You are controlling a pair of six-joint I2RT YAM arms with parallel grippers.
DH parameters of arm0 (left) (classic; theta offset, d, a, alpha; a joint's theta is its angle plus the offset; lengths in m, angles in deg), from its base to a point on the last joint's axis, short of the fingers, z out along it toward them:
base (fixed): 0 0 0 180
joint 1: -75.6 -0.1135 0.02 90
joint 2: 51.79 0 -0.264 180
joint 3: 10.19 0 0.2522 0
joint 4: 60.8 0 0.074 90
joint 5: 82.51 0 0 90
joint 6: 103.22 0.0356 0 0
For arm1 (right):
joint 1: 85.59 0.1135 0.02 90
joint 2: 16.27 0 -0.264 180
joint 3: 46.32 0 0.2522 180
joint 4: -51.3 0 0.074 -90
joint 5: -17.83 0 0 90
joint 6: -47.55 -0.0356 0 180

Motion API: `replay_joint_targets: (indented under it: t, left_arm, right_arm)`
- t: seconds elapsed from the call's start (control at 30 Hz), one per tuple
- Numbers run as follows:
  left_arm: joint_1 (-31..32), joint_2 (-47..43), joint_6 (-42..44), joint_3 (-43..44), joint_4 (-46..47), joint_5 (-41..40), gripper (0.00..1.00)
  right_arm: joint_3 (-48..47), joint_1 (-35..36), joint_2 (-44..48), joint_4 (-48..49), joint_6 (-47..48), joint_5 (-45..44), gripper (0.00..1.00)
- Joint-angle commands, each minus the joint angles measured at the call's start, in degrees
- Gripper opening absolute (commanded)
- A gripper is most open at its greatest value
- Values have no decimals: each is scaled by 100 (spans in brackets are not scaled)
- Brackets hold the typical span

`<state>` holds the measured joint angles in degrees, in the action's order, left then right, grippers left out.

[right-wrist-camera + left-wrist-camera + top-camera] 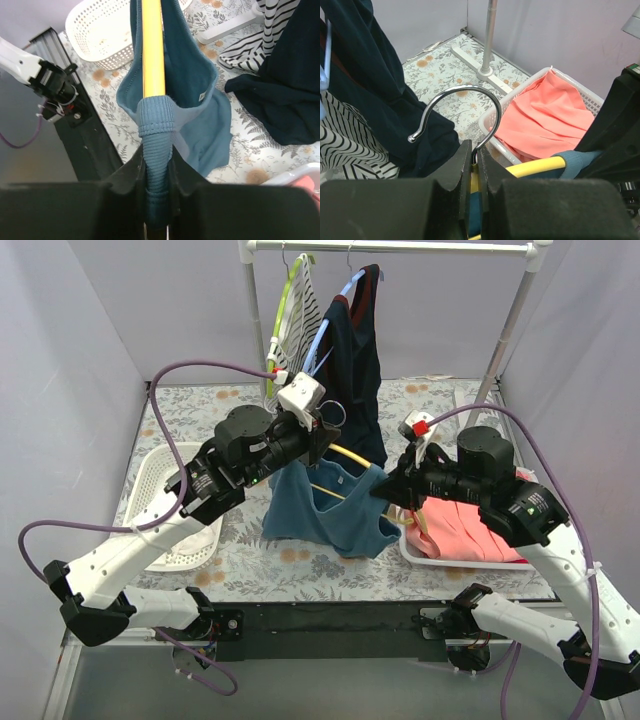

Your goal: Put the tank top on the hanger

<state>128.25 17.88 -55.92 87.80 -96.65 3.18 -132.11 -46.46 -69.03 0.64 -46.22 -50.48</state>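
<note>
My left gripper [476, 156] is clenched on the neck of the hanger [536, 167], holding it above the middle of the tabletop [300, 565]. My right gripper [158, 167], at 4 o'clock from the left one, is clamped on a ribbed strap of the tank top [322, 508], drawn over the hanger's yellow arm. Whether it also pinches that arm's tip beneath the fabric I cannot tell; the rest hangs toward 6 o'clock.
</note>
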Motion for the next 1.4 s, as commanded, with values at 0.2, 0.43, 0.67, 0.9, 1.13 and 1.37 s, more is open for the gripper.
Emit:
replay_joint_targets:
  t: [0.2,0.43,0.67,0.9,1.13,1.37]
  left_arm:
    - [27,-32,-292,-170,670,-34,19]
    - [27,3,-362,-135,776,-34,61]
    - [35,-234,-204,-134,750,-96,91]
    - [27,-542,-2,-178,688,-175,98]
    - [36,-735,-72,-55,635,-157,98]
    - [35,-929,-142,-29,574,-245,98]
  right_arm:
    - [435,24,810,395,-150,-306,1]
    - [585,24,1179,210,-221,-315,1]
    - [594,24,1592,-106,-335,-849,1]
    - [506,15,1865,-458,-493,-1606,1]
    - [50,24,1620,-668,-915,-3113,1]
    - [-1532,24,574,-827,-1012,-5130,1]
